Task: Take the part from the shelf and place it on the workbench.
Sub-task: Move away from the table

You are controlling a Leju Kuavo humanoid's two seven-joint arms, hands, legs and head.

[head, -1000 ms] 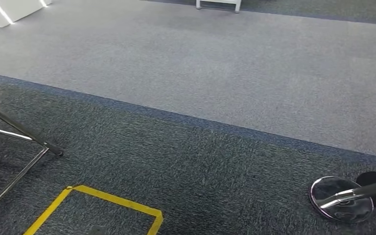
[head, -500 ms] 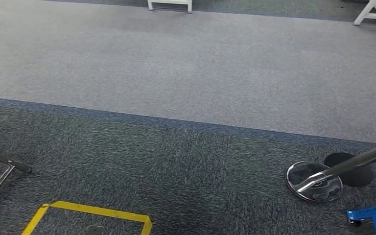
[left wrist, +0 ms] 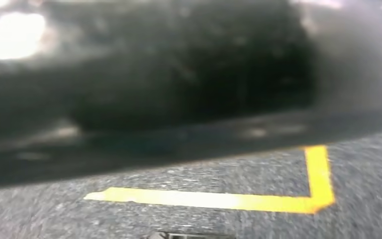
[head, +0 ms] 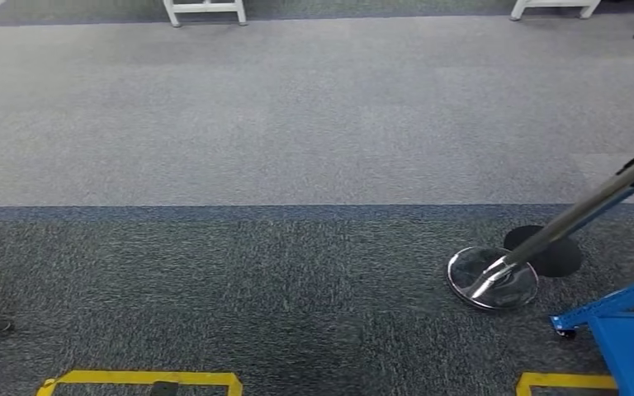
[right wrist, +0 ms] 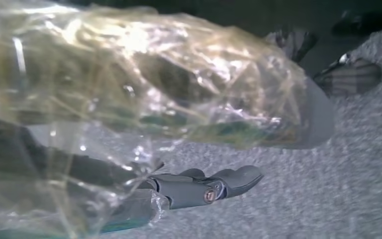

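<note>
Right hand (right wrist: 199, 189) is empty above grey carpet (head: 314, 124) with yellow tape (head: 140, 378).

Even overhead light; blurred, glare-streaked wrist views.

Carpet (head: 297, 107) was light grey at the far side, dark speckled grey near. Yellow tape (head: 140, 379) marked the floor; stanchion base (head: 493, 278) was chrome, cart (head: 627, 330) blue.
</note>
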